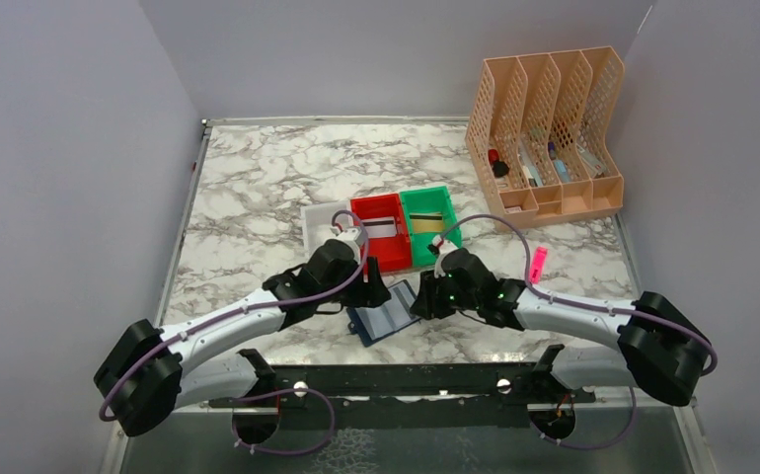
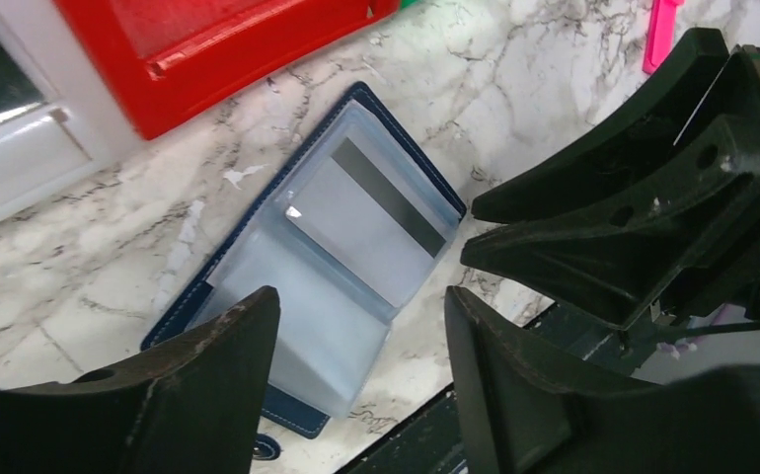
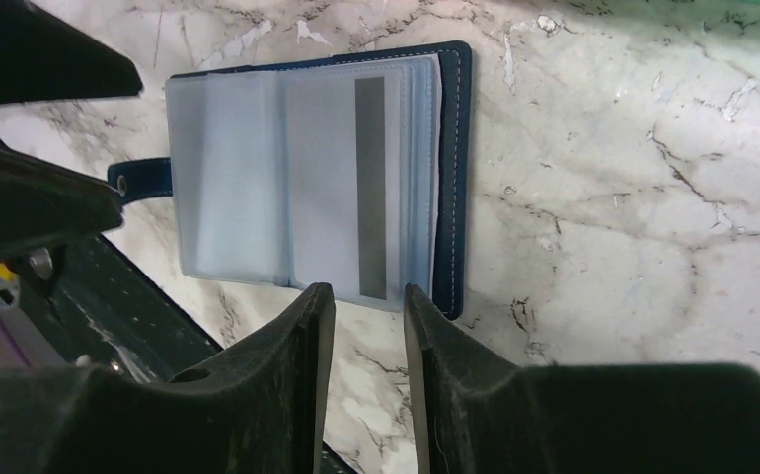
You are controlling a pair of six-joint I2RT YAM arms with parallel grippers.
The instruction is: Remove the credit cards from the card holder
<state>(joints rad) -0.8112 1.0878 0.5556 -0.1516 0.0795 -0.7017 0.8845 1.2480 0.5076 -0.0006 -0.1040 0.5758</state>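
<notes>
Top external: both arms (image 1: pixel 248 321) (image 1: pixel 569 311) flank card holder (image 1: pixel 386 318)

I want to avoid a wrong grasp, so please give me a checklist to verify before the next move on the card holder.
1. card holder lies open, sleeves up: ok.
2. credit card with a dark stripe shows in a sleeve: ok.
3. left gripper open and empty: ok.
4. right gripper slightly open, empty, at the card's end: ok.
5. card holder pinned against sliding: cannot tell.
6. More cards in the other sleeves: cannot tell.
</notes>
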